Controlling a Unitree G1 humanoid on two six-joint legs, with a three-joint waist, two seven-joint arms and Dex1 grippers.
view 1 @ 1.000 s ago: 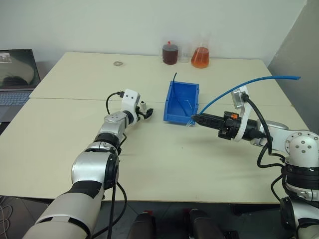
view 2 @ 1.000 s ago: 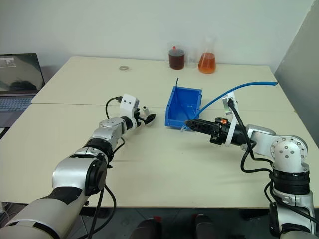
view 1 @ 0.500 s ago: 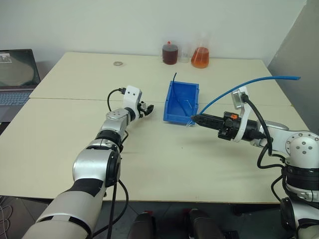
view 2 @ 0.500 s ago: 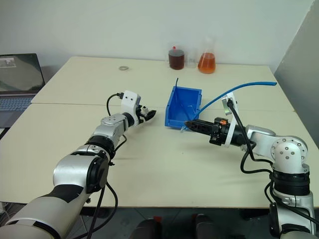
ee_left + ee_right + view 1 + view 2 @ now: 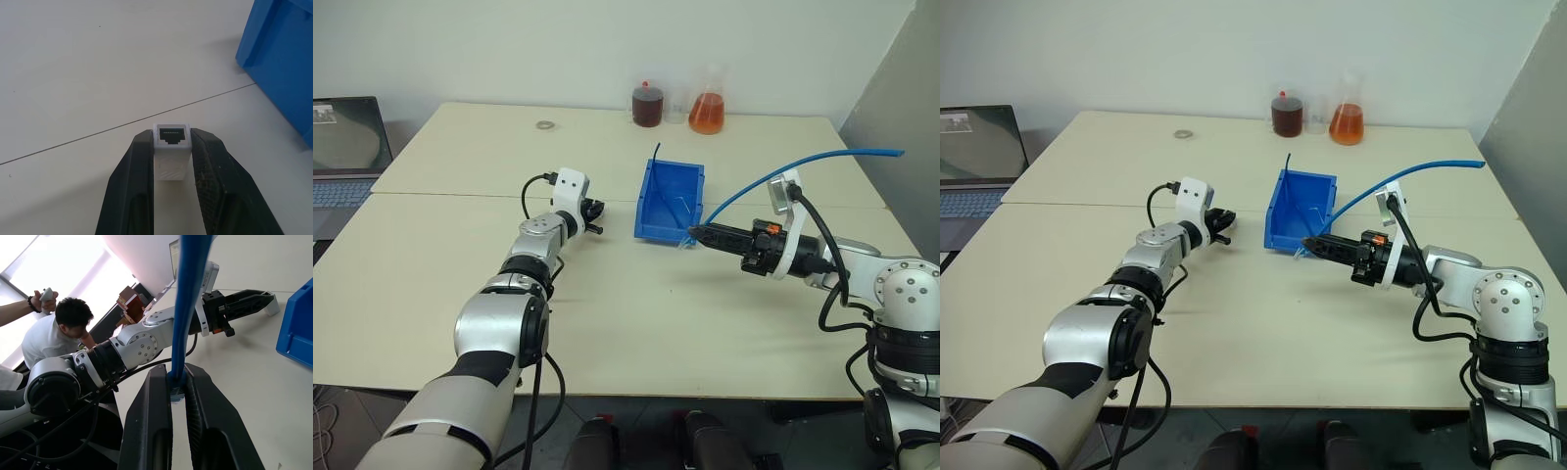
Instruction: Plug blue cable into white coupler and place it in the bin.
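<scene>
Since a second ago the left gripper (image 5: 171,147) has closed from wide open; its two black fingers (image 5: 132,181) now pinch the white coupler (image 5: 171,152) by its sides. Small, white and boxy, the coupler shows a dark square socket at its free end, and its rear half is hidden between the fingers. It is held just above the tabletop (image 5: 636,323), near the table's middle seam and a little to the left of the bin (image 5: 671,202), apart from it.

Pressed together on the plug end of the blue cable (image 5: 803,164), the right gripper (image 5: 695,232) has its fingers (image 5: 151,421) hiding most of the clear plug. That tip hangs just at the bin's lowered front lip, whether touching cannot be told. From there the thin light-blue cord arcs up and away toward the right edge of the tabletop. The bin is bright blue and open-topped, toward the far right of centre. Two flasks (image 5: 707,110) of dark and orange liquid stand at the far edge.
</scene>
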